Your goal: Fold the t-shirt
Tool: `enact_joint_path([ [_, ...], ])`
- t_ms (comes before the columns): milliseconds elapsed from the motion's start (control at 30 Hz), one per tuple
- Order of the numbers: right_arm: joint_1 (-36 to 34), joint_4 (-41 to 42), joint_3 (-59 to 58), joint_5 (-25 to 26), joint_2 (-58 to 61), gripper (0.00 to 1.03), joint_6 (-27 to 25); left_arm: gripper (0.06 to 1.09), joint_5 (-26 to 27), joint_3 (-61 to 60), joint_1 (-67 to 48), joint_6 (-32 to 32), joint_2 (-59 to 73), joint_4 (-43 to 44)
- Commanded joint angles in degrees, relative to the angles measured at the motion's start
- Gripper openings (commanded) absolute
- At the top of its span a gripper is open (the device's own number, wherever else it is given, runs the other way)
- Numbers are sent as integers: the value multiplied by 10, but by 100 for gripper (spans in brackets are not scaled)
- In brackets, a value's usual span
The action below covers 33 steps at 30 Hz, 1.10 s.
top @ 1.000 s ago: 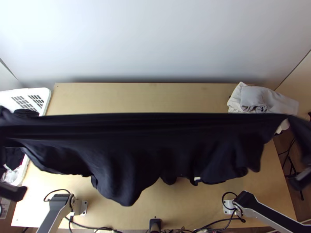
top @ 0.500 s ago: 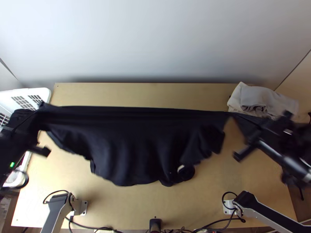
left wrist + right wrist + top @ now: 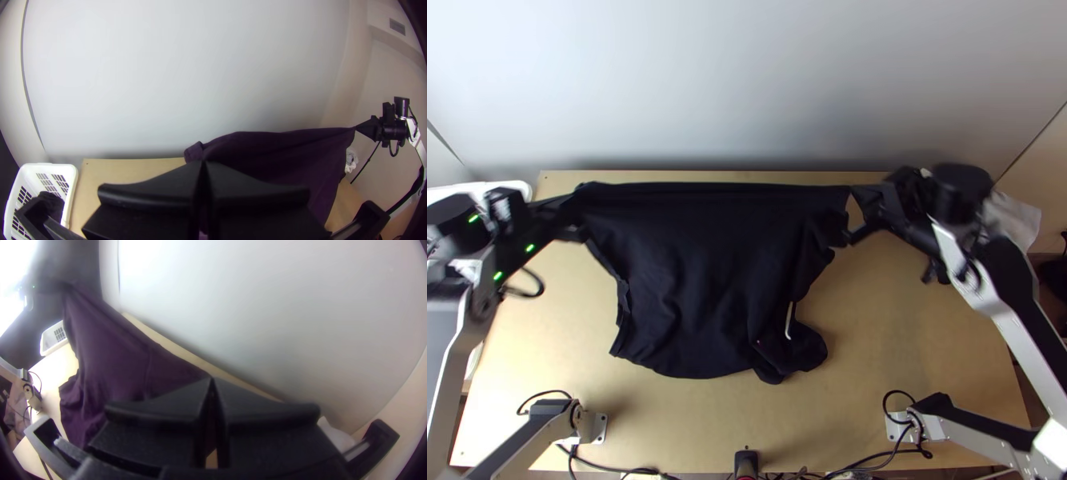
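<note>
The t-shirt [image 3: 691,272], dark and held up by two places along its far edge, stretches between the arms over the wooden table [image 3: 923,352]. That edge runs nearly straight, while the rest drops in loose folds toward the near side; we cannot tell how much of the lower part rests on the wood. Near the bunched lower right, we see a small pale strip [image 3: 789,322] that we cannot identify.

The left gripper [image 3: 579,212] is closed on the cloth at one end of the edge, and the right gripper [image 3: 861,214] is closed on the other. Both are blurred from above, and the pinched cloth is mostly hidden by the fingers [image 3: 155,189] in the wrist views — we cannot make out which part of the shirt each one has.

At the left, the white basket [image 3: 70,178] is partly covered by the left arm from above; the left wrist view shows dark cloth [image 3: 52,202] inside. Light cloth [image 3: 1017,218] lies at the far right corner — the right arm hides much of it, so we cannot read its shape.
</note>
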Motion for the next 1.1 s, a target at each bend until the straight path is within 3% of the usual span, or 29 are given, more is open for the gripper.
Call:
enact_joint_path([
  [0,-43,70,23,-16,126,3,0,9,-24,-11,-22,2,136,102],
  [533,-50,143,197,2,403,3,4,9,-73,18,-11,40,361,251],
  [1067,-28,232,293,37,597,3,5,9,-105,164,21,59,547,257],
])
